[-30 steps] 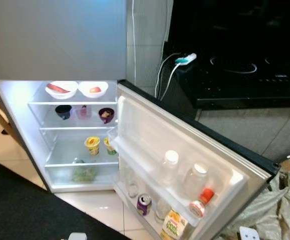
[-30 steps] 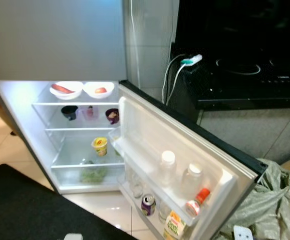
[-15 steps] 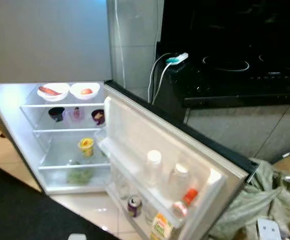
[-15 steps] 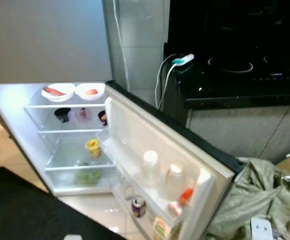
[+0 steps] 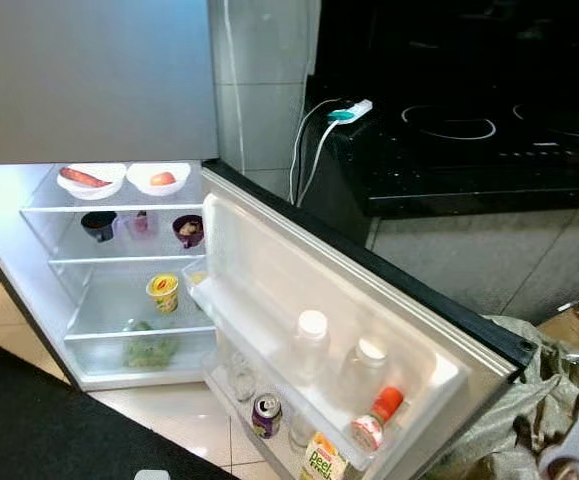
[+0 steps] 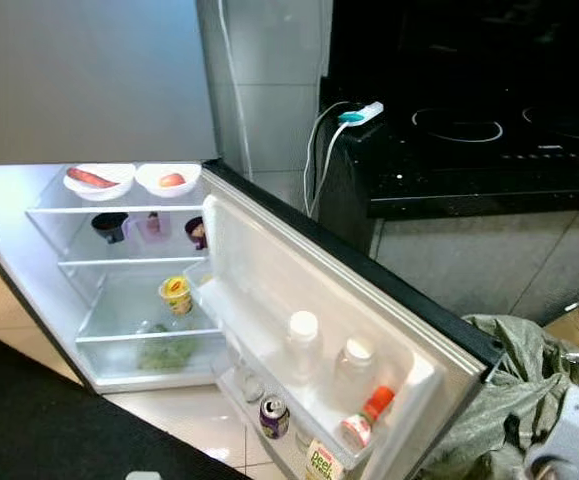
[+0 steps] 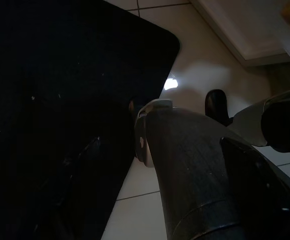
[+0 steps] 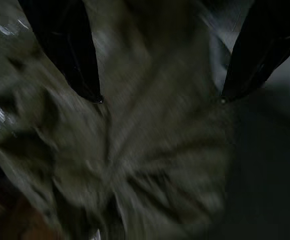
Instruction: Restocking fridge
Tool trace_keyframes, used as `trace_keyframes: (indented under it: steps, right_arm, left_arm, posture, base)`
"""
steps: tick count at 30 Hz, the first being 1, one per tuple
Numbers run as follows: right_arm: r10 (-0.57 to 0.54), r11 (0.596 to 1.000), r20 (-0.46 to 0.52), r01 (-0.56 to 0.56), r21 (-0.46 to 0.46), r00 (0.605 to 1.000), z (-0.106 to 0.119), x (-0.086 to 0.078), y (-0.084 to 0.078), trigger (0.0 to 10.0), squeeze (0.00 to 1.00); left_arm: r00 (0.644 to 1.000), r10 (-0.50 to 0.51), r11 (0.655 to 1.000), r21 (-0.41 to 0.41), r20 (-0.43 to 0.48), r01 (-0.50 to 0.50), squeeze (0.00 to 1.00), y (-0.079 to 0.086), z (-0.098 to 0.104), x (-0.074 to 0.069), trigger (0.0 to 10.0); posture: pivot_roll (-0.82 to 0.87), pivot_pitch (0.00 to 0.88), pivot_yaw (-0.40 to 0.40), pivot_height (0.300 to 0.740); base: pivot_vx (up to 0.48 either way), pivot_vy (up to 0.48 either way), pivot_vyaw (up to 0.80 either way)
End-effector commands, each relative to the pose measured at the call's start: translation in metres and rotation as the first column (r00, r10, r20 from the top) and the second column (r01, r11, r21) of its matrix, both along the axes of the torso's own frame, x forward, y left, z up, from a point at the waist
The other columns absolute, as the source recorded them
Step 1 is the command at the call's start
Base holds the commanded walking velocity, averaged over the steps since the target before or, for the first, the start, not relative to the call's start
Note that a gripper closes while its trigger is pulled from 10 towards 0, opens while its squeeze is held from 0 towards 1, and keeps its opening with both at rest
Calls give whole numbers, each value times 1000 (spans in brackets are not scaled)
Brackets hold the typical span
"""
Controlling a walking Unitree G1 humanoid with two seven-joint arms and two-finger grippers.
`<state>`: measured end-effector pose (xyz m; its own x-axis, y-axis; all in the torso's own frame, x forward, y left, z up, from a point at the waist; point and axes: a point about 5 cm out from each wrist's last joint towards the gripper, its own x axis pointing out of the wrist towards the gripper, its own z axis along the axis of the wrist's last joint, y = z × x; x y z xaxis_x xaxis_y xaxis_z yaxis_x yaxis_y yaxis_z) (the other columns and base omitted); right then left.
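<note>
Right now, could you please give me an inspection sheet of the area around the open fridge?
Surface: pale tiled floor, with a black mat at the robot's left.
Job's things: fridge open; two white bowls on the top shelf, dark cups below, a yellow cup, greens lowest. Door shelf holds two white-capped bottles, a can, a carton and a red-capped bottle.
Clutter: crumpled grey-green bag beside the door.
Grippers: right gripper over the bag, jaws open; left gripper low by the mat.
Cables: white cables to a plug strip.
Surroundings: black hob, tiled wall.
</note>
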<state>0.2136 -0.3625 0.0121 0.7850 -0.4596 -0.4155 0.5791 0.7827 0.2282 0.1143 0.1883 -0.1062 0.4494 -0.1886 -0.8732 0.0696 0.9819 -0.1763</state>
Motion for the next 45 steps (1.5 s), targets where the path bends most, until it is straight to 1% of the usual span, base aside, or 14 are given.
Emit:
trace_keyframes:
  steps: [1,6,8,11,14,19,22,31,33,34,36,41,43,45]
  right_arm:
    - [-23,1000,90,21,16,996,12,4,-9,10000,0]
    - [20,997,219,-37,70,975,24,15,-8,10000,0]
    - [89,986,293,-126,109,952,28,20,-4,10000,0]
    - [138,974,322,-188,128,937,28,22,1,10000,0]
    - [275,907,394,-372,196,877,23,21,15,10000,0]
    - [344,845,445,-479,238,827,20,18,23,10000,0]
    - [382,781,490,-557,282,784,16,13,30,10000,0]
    - [393,709,517,-609,357,760,5,1,39,10000,0]
    - [421,654,541,-657,375,728,3,-3,44,10000,0]
    - [421,654,541,-657,375,728,3,-3,44,10000,0]
    - [459,573,572,-719,394,680,1,-8,51,10000,0]
    - [463,594,536,-695,404,706,-3,-11,52,10000,0]
    - [453,650,462,-637,413,762,-9,-13,49,10000,0]
    - [444,665,441,-617,421,780,-11,-14,48,10000,0]
  left_arm:
    - [998,-3,1000,-29,-67,1,0,-8,-6,-16,10000]
    - [998,-1,1000,-28,-70,-1,0,-8,-6,-16,10000]
    - [997,2,1000,-29,-73,-4,0,-8,-6,-17,10000]
    - [997,3,1000,-30,-74,-5,0,-8,-6,-17,10000]
    - [997,5,999,-35,-73,-7,0,-8,-6,-17,10000]
    - [997,6,999,-36,-73,-8,0,-9,-6,-17,10000]
    - [997,5,999,-36,-75,-8,0,-9,-6,-17,10000]
    - [997,4,999,-39,-75,-7,0,-10,-6,-17,10000]
    - [997,5,999,-39,-75,-7,0,-10,-6,-17,10000]
    - [997,5,999,-39,-75,-7,0,-10,-6,-17,10000]
    - [997,4,999,-37,-76,-7,0,-10,-6,-17,10000]
    - [997,4,999,-36,-76,-7,0,-10,-6,-17,10000]
    - [997,4,999,-37,-76,-7,0,-10,-6,-17,10000]
    - [997,5,999,-38,-76,-7,0,-11,-6,-17,10000]
  posture:
    - [-32,0,-53,740]
    - [-31,0,-56,740]
    - [-33,0,-56,740]
    - [-33,0,-56,740]
    - [-32,0,-58,740]
    - [-32,0,-58,740]
    - [-35,0,-58,740]
    - [-35,0,-58,740]
    - [-35,0,-58,740]
    - [-35,0,-58,740]
    - [-35,0,-58,740]
    - [-35,0,-59,740]
    - [-35,0,-59,740]
    - [-35,0,-59,740]
  base:
    - [0,0,0]
    - [0,0,0]
    - [0,0,0]
    - [0,0,0]
    - [0,0,0]
    - [0,0,0]
    - [0,0,0]
    - [0,0,0]
    - [0,0,0]
    - [0,0,0]
    - [0,0,0]
    - [0,0,0]
    - [0,0,0]
    - [0,0,0]
